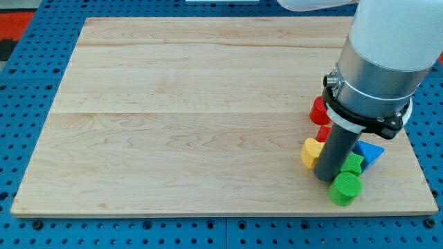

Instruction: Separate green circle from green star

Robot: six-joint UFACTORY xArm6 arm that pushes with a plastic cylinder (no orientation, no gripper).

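Note:
The green circle (345, 189) lies near the wooden board's bottom right. The green star (352, 164) sits just above it, touching or almost touching, partly hidden by the rod. My tip (325, 177) stands on the board just left of both green blocks, close against them. The rod's body covers part of the cluster.
A yellow block (311, 152) lies left of the rod. A blue block (369, 152) lies right of the green star. Two red blocks (318, 111) (323, 133) sit above, partly hidden by the arm. The board's (208, 104) right and bottom edges are near.

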